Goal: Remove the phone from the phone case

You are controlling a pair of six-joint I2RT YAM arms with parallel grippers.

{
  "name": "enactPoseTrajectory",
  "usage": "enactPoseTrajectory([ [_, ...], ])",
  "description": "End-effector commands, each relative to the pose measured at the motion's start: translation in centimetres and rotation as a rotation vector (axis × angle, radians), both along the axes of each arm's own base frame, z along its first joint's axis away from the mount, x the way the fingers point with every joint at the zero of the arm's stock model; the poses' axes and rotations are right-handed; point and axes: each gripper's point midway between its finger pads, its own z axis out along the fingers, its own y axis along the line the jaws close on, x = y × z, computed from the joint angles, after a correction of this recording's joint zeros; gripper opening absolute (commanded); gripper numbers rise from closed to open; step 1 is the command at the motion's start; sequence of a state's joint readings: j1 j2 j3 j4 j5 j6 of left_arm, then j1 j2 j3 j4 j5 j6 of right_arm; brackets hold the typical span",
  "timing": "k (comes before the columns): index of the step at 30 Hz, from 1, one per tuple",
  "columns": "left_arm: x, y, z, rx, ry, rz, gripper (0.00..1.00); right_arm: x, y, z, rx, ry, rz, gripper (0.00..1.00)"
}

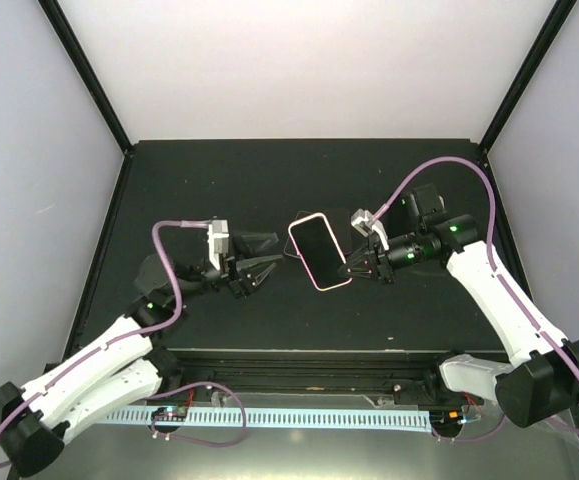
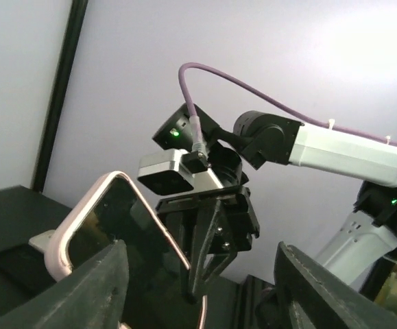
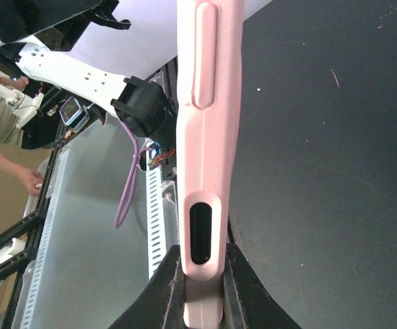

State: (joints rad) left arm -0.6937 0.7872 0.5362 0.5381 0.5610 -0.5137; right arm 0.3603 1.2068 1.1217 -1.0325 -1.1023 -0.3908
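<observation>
The phone [image 1: 319, 250], dark screen up in a pink case, is held tilted above the black table [image 1: 219, 190]. My right gripper [image 1: 356, 266] is shut on the phone's right end. In the right wrist view the pink case [image 3: 201, 137] runs edge-on, with my right gripper [image 3: 201, 291] clamped on both faces. My left gripper [image 1: 272, 266] is open, just left of the phone. In the left wrist view the phone [image 2: 109, 226] stands over the left finger [image 2: 95, 288]. My left gripper [image 2: 205, 301] is wide open and faces the right gripper [image 2: 215, 240].
A small dark flat object [image 2: 11, 257] lies on the table behind the phone. A white slotted rail [image 1: 299, 417] runs along the near edge. Black frame posts [image 1: 84, 70] stand at the back corners. A person's hand [image 3: 27, 179] shows beyond the table.
</observation>
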Motion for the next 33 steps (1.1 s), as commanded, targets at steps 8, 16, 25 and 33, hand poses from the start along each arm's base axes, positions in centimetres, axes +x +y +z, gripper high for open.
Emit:
enactPoseTrajectory([
  [8, 3.1, 0.2, -3.8, 0.009, 0.161, 0.092, 0.83, -1.6, 0.3, 3.9, 0.129, -0.088, 0.059, 0.03],
  [16, 1.4, -2.9, -2.3, -0.038, 0.121, -0.144, 0.65, -1.4, 0.3, 3.5, 0.116, -0.068, 0.057, 0.03],
  [25, 0.8, -4.4, -1.1, -0.062, 0.092, -0.222, 0.47, -0.9, 0.5, 3.2, 0.109, -0.060, 0.043, 0.03],
  [33, 0.4, -5.2, -0.6, -0.082, 0.101, -0.275, 0.26, -0.6, 0.5, 2.9, 0.103, -0.054, 0.032, 0.03],
])
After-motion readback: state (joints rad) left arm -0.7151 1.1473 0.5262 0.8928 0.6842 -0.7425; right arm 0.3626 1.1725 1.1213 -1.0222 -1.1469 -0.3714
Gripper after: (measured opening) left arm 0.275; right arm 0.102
